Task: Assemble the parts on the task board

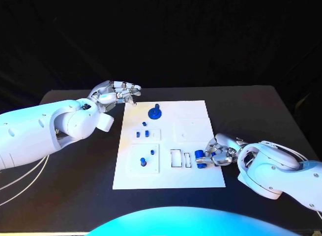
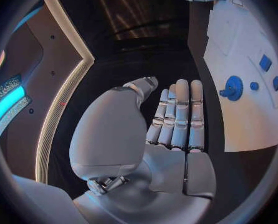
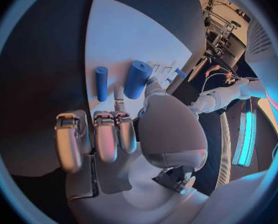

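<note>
We see the left hand [image 1: 118, 92] empty, fingers apart, beside the white board [image 1: 168, 147]; the right hand [image 1: 219, 151] rests by two blue cylinders [image 3: 137, 78], holding nothing.

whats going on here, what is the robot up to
A two-armed robot is assembling small blue parts on a white task board at a black table. Its right hand is down at the board's near right edge, beside two blue cylinders lying there; whether it actually grips one cannot be told. The left hand hangs off the board's far left corner, holding nothing. A blue gear sits on the far part of the board, and several small blue pegs stand nearer.
</note>
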Controlling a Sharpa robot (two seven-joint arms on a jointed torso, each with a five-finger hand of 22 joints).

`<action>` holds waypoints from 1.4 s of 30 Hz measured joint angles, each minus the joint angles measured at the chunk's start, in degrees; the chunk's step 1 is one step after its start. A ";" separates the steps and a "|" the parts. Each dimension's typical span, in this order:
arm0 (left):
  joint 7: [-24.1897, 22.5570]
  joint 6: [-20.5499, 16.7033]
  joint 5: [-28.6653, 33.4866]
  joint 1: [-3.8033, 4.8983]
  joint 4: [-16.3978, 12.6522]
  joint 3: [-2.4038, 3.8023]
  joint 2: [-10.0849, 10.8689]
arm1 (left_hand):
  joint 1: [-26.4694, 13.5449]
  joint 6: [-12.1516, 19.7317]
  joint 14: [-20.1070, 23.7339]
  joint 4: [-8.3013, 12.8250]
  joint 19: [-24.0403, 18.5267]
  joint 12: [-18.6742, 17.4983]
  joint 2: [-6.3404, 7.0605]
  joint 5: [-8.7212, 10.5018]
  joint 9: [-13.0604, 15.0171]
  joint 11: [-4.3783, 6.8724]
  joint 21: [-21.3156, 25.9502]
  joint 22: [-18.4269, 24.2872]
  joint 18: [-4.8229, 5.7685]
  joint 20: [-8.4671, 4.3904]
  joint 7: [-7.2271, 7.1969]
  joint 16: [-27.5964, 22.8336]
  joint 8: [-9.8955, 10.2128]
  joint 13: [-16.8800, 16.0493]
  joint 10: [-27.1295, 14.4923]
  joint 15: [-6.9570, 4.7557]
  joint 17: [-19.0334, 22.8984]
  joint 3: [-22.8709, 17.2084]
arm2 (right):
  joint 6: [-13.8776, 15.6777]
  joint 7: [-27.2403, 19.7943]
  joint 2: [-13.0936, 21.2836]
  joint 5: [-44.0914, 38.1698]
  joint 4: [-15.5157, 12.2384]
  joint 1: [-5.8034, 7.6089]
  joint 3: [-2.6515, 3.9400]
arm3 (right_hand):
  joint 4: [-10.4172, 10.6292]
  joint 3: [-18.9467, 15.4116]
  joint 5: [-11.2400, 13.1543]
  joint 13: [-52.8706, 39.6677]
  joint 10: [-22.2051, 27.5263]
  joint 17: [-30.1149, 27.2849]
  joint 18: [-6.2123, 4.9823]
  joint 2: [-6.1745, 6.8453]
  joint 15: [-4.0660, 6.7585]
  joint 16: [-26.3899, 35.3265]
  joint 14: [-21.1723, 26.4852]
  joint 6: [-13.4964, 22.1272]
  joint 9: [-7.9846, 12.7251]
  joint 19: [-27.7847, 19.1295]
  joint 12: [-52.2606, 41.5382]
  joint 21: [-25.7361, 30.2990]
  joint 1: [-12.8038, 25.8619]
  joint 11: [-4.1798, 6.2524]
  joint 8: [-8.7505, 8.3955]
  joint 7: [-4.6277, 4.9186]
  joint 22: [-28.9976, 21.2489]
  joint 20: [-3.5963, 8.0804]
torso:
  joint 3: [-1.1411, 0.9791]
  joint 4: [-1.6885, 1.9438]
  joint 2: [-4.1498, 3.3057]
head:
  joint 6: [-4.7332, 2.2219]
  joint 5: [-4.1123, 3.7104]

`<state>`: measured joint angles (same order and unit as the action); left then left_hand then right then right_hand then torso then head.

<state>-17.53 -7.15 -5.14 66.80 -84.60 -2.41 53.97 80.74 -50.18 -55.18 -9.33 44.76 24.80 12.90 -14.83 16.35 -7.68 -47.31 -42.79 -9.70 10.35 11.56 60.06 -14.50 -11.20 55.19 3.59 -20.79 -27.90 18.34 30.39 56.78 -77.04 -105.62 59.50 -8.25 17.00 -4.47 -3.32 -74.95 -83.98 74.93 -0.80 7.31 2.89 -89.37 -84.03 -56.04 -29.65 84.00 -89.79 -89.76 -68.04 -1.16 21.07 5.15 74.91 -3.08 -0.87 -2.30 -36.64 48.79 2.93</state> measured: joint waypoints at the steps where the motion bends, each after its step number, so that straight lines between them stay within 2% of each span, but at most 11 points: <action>1: 0.01 0.02 0.00 0.00 -0.01 0.00 0.02 | 0.00 0.00 0.00 0.00 0.00 0.00 0.00 0.00 0.00 0.00 0.00 0.00 0.00 0.00 0.00 0.00 0.00 0.00 0.00 0.00 0.00 0.00 | -0.20 0.14 -0.20 -0.14 0.13 -0.02 0.00 | 0.00 -0.27 0.00 0.00 0.00 0.00 0.00 0.02 0.00 0.00 0.00 -0.01 -0.16 0.00 0.00 0.00 0.43 0.00 0.04 0.00 0.00 0.00 | -0.01 -0.01 0.00 | 0.03 0.03; 10: 0.05 0.20 0.01 0.00 -0.11 0.00 0.23 | 0.00 0.00 0.00 0.00 0.00 0.00 0.00 0.00 -0.01 0.00 0.00 0.00 0.00 0.00 0.00 0.00 0.00 0.00 0.00 0.00 0.00 0.00 | -1.16 1.55 -2.03 -1.79 1.30 -0.14 0.28 | -0.01 -0.27 0.00 0.01 -0.02 -0.01 -0.01 0.00 0.00 0.00 0.00 -0.82 -0.60 0.00 0.00 0.00 0.39 0.40 1.18 -0.36 0.00 0.00 | -0.01 -0.01 0.03 | 0.29 0.20; 14: 0.07 0.26 0.01 0.00 -0.14 0.00 0.29 | 0.00 0.00 0.00 0.00 0.00 0.00 0.00 0.00 -0.05 0.00 0.00 0.00 0.00 0.00 0.00 0.00 0.00 0.00 0.00 0.00 0.00 0.00 | -0.66 2.04 -2.12 -2.32 1.31 -0.30 0.28 | -0.41 0.97 0.03 0.01 -0.06 -0.01 -0.01 -1.95 0.42 -0.24 0.00 -1.63 -0.60 0.02 0.00 0.00 -1.55 0.96 1.67 -1.17 -0.01 0.44 | 0.00 0.01 0.05 | 0.33 0.31; 18: 0.08 0.30 0.02 0.00 -0.15 0.00 0.36 | 0.00 0.00 0.00 0.00 0.00 0.00 0.00 0.00 -0.05 0.00 0.00 -0.01 0.00 -0.01 0.00 0.00 0.00 0.00 0.00 0.00 0.00 0.00 | 0.74 2.19 -1.90 -2.31 0.70 -0.53 0.12 | -0.48 2.60 0.22 0.01 -0.02 -0.01 -0.01 -3.66 0.84 -0.24 0.01 -2.33 -0.45 0.00 0.00 0.00 -3.26 1.33 2.24 -1.30 -0.01 0.83 | 0.02 0.01 0.08 | 0.34 0.46; 22: 0.09 0.32 0.02 0.00 -0.15 0.00 0.38 | 0.00 0.00 0.00 0.00 -0.01 0.00 0.00 0.00 -0.05 0.00 0.00 -0.01 0.00 -0.01 0.00 0.00 0.00 0.00 0.00 0.00 0.00 0.00 | 2.45 2.29 -1.30 -1.62 -0.01 -0.61 0.03 | -0.64 3.09 -0.01 0.01 -0.06 -0.02 -0.01 -4.38 0.83 -0.24 0.01 -2.43 -0.23 0.01 0.00 0.00 -4.76 1.37 2.32 -1.41 -0.01 0.83 | 0.02 0.01 0.10 | 0.24 0.60; 24: 0.10 0.32 0.02 0.00 -0.15 0.00 0.39 | 0.00 0.00 0.00 0.00 -0.01 0.00 0.00 0.00 -0.05 0.00 0.00 -0.01 -0.01 -0.01 0.00 0.00 0.00 0.00 0.00 0.00 0.00 -0.01 | 3.23 2.37 -0.98 -1.03 -0.45 -0.28 0.01 | -0.55 3.18 0.00 0.02 -0.06 -0.02 -0.01 -4.51 0.83 -0.23 0.01 -2.43 -0.24 0.01 0.00 0.00 -4.89 1.37 2.33 -1.41 -0.01 0.83 | 0.02 -0.01 0.11 | 0.14 0.65; 30: 0.11 0.35 0.03 0.00 -0.10 0.00 0.31 | 0.00 0.00 0.00 0.00 -0.01 0.00 0.00 0.00 -0.05 0.00 0.00 -0.01 -0.01 -0.01 0.00 0.00 0.00 0.00 0.00 0.00 0.00 0.00 | 5.37 2.33 -0.75 1.90 -2.53 2.45 0.33 | -0.48 3.24 0.00 0.02 0.14 -0.02 -0.01 -4.52 1.24 -0.23 0.01 -2.46 -0.24 0.01 0.01 0.01 -4.89 1.57 2.47 -1.38 -0.01 0.83 | 0.07 -0.04 0.14 | -0.09 0.60; 33: 0.13 0.37 0.03 0.00 -0.08 0.00 0.19 | 0.00 0.00 0.00 0.00 -0.01 0.00 0.00 0.00 -0.05 0.00 0.00 -0.01 0.00 -0.01 0.00 0.00 0.00 0.00 0.00 0.00 0.00 -0.01 | 5.74 2.25 -1.35 3.49 -3.03 3.08 0.32 | -0.48 3.24 0.00 0.02 -0.07 -0.02 -0.01 -4.83 1.24 -0.23 0.01 -2.64 -0.24 -0.01 0.01 0.01 -4.76 1.78 2.47 -1.20 0.01 0.85 | 0.10 -0.03 0.14 | -0.14 0.47; 37: 0.15 0.44 0.03 0.00 -0.07 0.00 -0.03 | 0.00 0.00 0.00 0.00 -0.01 0.23 0.00 0.00 -0.05 -0.21 0.00 0.08 0.00 -0.01 0.00 0.00 0.00 0.00 -0.21 0.00 0.00 -0.01 | 5.57 2.16 -2.96 5.66 -3.20 3.29 0.30 | -0.48 3.24 0.01 0.02 -0.07 -0.02 0.00 -6.03 1.24 -0.45 0.01 -2.64 -0.24 0.01 0.01 0.01 -3.56 1.77 2.47 -1.20 0.04 1.24 | 0.10 0.03 0.11 | -0.15 0.35; 42: 0.19 0.55 0.03 -0.01 -0.05 0.00 -0.24 | 0.00 0.00 0.00 0.00 -0.01 0.23 0.00 0.00 -0.04 -0.21 -0.01 0.08 0.00 -0.01 0.00 0.00 0.00 0.00 -0.21 0.00 0.00 -0.01 | 4.48 2.11 -5.24 7.62 -2.15 2.55 0.21 | -0.30 3.05 0.02 0.02 -0.07 -0.01 -0.01 -6.51 1.23 -0.45 0.01 -2.64 -0.24 0.01 0.01 0.01 -3.07 1.77 2.47 -1.20 0.03 1.24 | 0.08 0.13 0.08 | -0.08 0.35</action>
<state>-17.34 -6.60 -5.11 66.80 -84.65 -2.41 53.73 80.74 -50.18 -55.18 -9.33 44.76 25.03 12.90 -14.83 16.30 -7.89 -47.32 -42.71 -9.71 10.34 11.55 60.05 -14.51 -11.20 54.99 3.59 -20.79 -27.90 22.82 32.50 51.54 -69.42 -107.77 62.05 -8.03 16.69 -1.41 -3.30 -74.93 -84.05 74.92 -0.81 0.80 4.12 -89.82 -84.02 -58.69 -29.89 84.01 -89.78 -89.75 -71.11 0.61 23.54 3.95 74.95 -1.84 -0.79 -2.18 -36.57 48.71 3.28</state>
